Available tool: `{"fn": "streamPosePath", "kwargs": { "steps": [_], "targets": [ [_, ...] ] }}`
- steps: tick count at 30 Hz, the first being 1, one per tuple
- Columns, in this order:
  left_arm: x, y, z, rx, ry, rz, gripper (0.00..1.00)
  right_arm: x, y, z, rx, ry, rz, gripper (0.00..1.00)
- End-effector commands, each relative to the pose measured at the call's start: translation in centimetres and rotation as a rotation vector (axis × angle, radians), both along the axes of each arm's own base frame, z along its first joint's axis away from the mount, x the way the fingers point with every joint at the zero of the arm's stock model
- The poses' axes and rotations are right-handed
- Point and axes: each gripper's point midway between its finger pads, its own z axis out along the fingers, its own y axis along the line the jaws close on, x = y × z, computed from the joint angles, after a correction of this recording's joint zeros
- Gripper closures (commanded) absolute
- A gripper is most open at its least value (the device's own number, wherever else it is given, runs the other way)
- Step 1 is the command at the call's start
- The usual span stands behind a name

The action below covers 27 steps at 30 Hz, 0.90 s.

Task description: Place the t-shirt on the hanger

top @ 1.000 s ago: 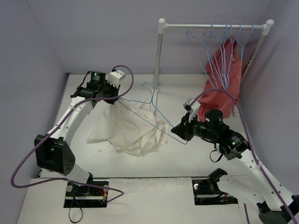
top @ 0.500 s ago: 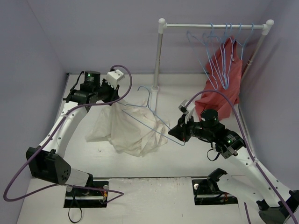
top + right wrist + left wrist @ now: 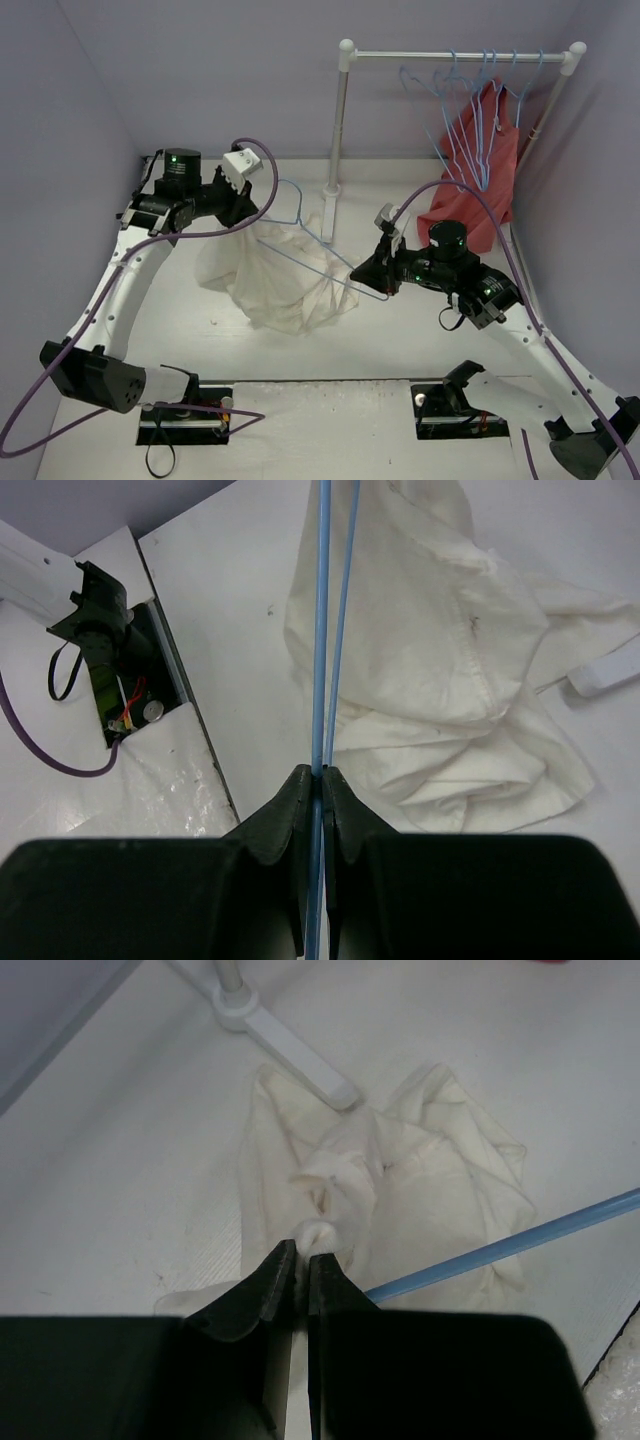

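Observation:
The cream t-shirt (image 3: 285, 275) hangs bunched from my left gripper (image 3: 243, 208), which is shut on a fold of its cloth (image 3: 318, 1232); its lower part rests on the table. My right gripper (image 3: 385, 282) is shut on one corner of a light-blue wire hanger (image 3: 318, 240). The hanger lies across the top of the shirt with its hook (image 3: 290, 190) toward the left gripper. In the right wrist view the hanger's wires (image 3: 322, 630) run straight out from the shut jaws beside the shirt (image 3: 440, 650). In the left wrist view a hanger wire (image 3: 520, 1240) crosses the shirt.
A white garment rail (image 3: 455, 57) stands at the back right, with several more light-blue hangers (image 3: 470, 110) and a red garment (image 3: 480, 170) on it. Its upright post (image 3: 338, 130) and foot (image 3: 290, 1050) stand just behind the shirt. Walls close in on the left and right.
My left gripper has lifted the shirt fold. My right gripper has carried the hanger leftward, so its hook now lies nearer the left gripper.

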Motion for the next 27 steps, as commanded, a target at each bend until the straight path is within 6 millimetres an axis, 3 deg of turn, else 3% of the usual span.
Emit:
{"fn": "streamPosePath", "kwargs": {
  "steps": [1, 4, 8, 11, 14, 17, 21, 27],
  "targets": [
    [-2.3, -1.4, 8.8, -0.123, -0.21, -0.103, 1.0, 0.8, 2.0, 6.2, 0.113, -0.205, 0.094, 1.0],
    [-3.4, -1.5, 11.1, -0.163, -0.24, -0.097, 1.0, 1.9, 2.0, 7.3, 0.117, -0.242, 0.058, 1.0],
    [-4.2, -0.9, 14.3, -0.199, -0.288, -0.031, 1.0, 3.1, 2.3, 10.1, 0.159, -0.323, 0.025, 1.0],
    [-3.8, 1.3, 15.6, -0.192, -0.321, 0.133, 1.0, 3.5, 2.3, 11.5, 0.173, -0.346, 0.014, 1.0],
    [-2.0, 4.9, 15.3, -0.118, -0.355, 0.356, 1.0, 3.3, 2.0, 11.4, 0.175, -0.346, 0.0, 1.0],
    [-1.0, 6.4, 14.3, -0.077, -0.345, 0.45, 1.0, 3.0, 1.8, 10.1, 0.166, -0.319, -0.006, 1.0],
    [-0.4, 6.7, 13.9, -0.079, -0.325, 0.491, 1.0, 2.8, 1.1, 9.2, 0.162, -0.306, -0.039, 1.0],
    [-0.2, 5.3, 12.6, -0.093, -0.275, 0.451, 1.0, 2.7, 0.9, 9.0, 0.16, -0.31, -0.047, 1.0]
  ]
}}
